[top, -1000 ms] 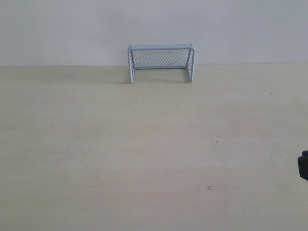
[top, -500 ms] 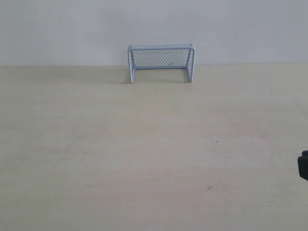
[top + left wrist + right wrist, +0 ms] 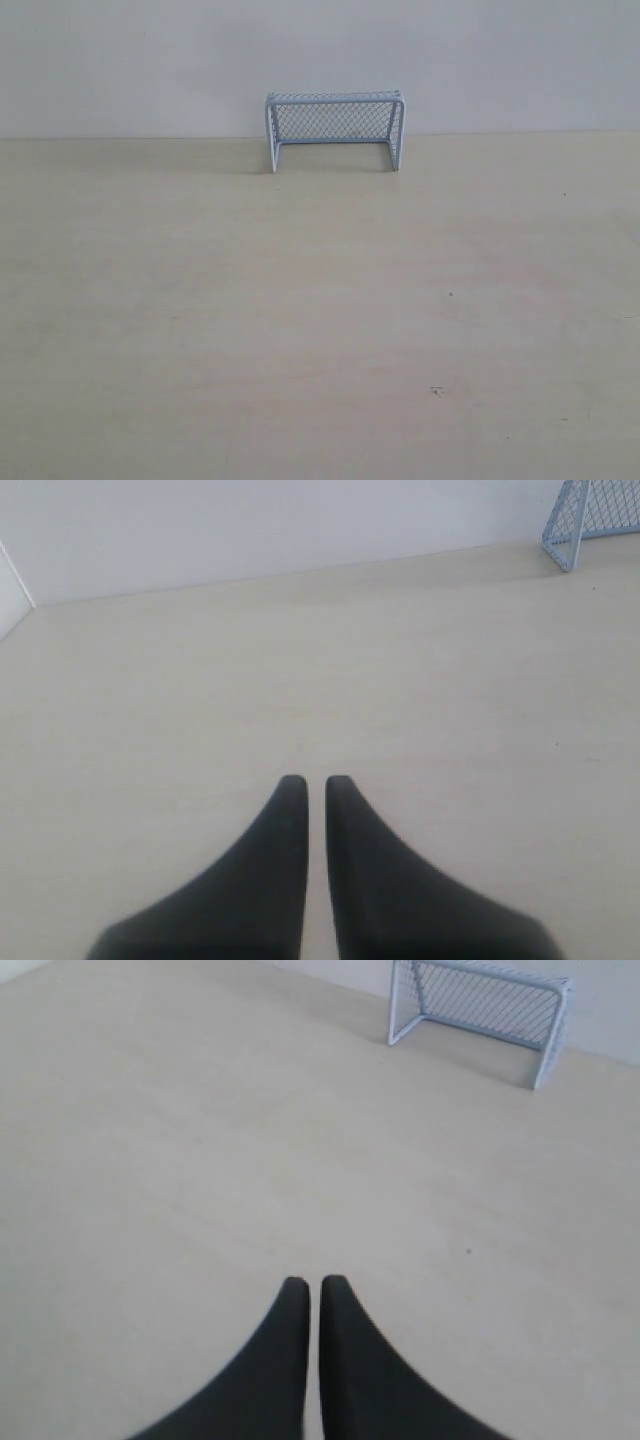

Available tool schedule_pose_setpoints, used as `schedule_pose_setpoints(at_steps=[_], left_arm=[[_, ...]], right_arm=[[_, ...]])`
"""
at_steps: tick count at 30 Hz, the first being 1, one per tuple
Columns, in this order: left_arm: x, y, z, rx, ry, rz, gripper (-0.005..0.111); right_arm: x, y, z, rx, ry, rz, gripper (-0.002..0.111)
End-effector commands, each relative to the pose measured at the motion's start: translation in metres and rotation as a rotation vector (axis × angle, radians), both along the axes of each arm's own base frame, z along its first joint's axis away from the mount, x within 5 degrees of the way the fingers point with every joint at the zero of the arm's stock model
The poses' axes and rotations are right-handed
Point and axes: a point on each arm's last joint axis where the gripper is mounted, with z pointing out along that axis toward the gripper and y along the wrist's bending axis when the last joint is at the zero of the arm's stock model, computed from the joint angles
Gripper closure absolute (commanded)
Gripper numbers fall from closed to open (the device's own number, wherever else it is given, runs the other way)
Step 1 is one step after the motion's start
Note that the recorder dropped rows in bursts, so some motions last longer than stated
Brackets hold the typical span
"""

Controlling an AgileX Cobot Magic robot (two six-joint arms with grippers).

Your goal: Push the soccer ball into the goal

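Hands appear in wrist views only.

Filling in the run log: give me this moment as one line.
goal: upright by wall, empty | ball: in no view | left gripper: jaws together, empty | right gripper: jaws together, empty

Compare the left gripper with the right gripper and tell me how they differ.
The left gripper leaves a slightly wider slit between its fingertips than the right gripper. The left gripper's view catches only one corner of the goal; the right gripper's view takes in the whole goal. Both are black, tapered, shut on nothing, above the table.
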Motion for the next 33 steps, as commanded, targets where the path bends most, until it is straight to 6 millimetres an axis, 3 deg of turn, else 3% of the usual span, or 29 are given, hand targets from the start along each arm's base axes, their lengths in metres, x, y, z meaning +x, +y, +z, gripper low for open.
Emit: schedule_pose_setpoints(at_steps=[1,9,25,33], left_arm=[[0.000,-0.001,0.001,-0.009,-0.002,-0.006,0.100],[0.000,-0.001,0.001,-0.009,-0.002,-0.006,0.100],[0.000,-0.001,0.001,-0.009,-0.002,-0.006,0.100],[0.000,-0.001,0.001,-0.009,-0.002,-0.006,0.100]], right_arm=[[-0.006,-0.010,0.003,0.007,-0.071,-0.059,0.108],[-0.011,-0.019,0.005,0.026,-0.162,-0.142,0.108],[-0.001,-0.022,-0.041,0.088,-0.213,-0.280,0.108],[0.002,-0.028,-0.044,0.067,-0.221,-0.395,0.108]])
